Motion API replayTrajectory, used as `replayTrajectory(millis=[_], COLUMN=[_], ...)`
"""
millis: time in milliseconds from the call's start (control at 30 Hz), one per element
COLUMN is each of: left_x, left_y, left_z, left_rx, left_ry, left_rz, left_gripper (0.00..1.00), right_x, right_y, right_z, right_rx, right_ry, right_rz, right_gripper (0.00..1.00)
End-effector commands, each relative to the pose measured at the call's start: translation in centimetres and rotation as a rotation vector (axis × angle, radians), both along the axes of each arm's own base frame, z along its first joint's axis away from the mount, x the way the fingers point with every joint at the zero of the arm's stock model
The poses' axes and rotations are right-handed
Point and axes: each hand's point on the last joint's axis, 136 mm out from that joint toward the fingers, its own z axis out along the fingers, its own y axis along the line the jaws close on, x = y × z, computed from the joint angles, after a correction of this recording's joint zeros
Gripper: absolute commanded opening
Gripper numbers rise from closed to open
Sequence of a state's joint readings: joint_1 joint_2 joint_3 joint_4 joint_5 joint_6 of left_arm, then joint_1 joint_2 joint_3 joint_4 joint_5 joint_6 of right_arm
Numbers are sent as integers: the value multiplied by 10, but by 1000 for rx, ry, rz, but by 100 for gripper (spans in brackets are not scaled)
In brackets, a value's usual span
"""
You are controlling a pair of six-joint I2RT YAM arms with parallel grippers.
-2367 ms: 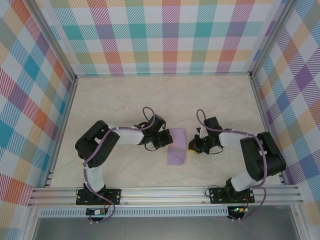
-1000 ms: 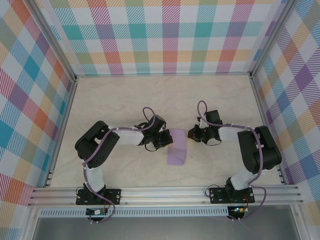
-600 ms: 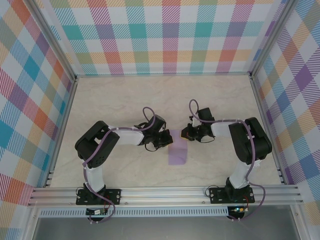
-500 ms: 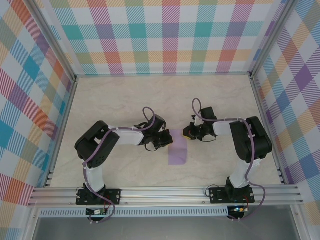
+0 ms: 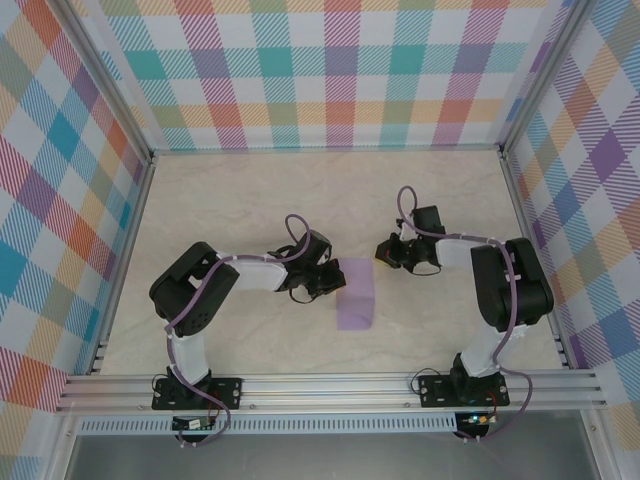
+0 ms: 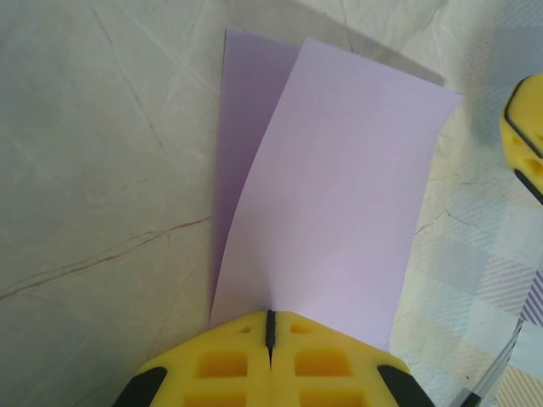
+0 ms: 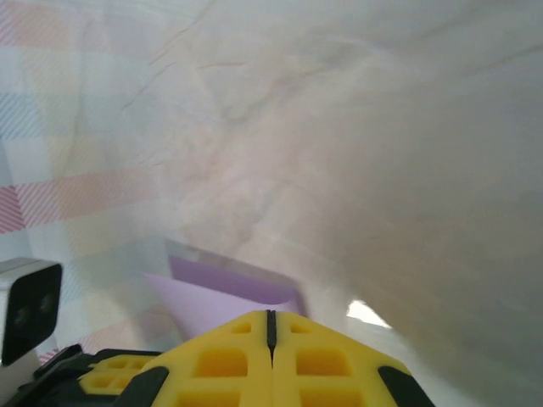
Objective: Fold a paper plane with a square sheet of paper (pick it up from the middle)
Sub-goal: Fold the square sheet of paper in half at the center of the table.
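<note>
The paper (image 5: 355,295) is lying near the middle of the counter (image 5: 230,200), folded over on itself into a tall narrow rectangle, and it is sitting between the two arms. The left claw (image 6: 270,315) is reaching in from the left and it is clenched tight, its yellow fingers (image 6: 229,365) pressing together with no gap showing. Its tips are meeting the near edge of the paper's top layer. From the wrist, that lighter top layer is bowing up and fanning off to the right, leaving a strip of the darker bottom layer showing along the left. Whether those tips are pinching the paper or just pressing on it, I cannot tell. Over on the other side, the right claw (image 5: 383,253) is hanging just beside the paper's far right corner, and it is clenched too, fingers sitting flush against each other. From its own wrist, the paper is peeking out just past the tips, lying on the pale marbled counter.
</note>
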State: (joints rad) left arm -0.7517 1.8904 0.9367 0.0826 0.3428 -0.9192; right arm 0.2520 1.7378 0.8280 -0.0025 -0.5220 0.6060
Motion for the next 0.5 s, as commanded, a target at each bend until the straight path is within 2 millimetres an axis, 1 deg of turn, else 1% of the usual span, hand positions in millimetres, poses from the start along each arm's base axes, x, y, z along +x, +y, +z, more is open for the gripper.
replayTrajectory(millis=[0,100,200,300,367,467], left_x=[-77,-77,-78,-79,-80,-80], left_y=[96,95,97,99,100,101], left_z=[-95,-95,-94,-95,-95,-94], left_rx=[445,444,450,455,456,457], left_ry=[284,285,286,286,287,284], left_rz=[21,18,21,21,21,21], left_gripper=[0,0,0,0,0,0], right_x=[-4,-1,5,11,15,21], right_y=[22,24,18,10,1,-12], right_z=[6,-5,-16,-24,-29,-28], right_rx=[23,8,-43,-78,-99,-134], right_ry=[5,40,55,69,82,71], right_rz=[65,65,46,29,11,-17], right_gripper=[0,0,0,0,0,0])
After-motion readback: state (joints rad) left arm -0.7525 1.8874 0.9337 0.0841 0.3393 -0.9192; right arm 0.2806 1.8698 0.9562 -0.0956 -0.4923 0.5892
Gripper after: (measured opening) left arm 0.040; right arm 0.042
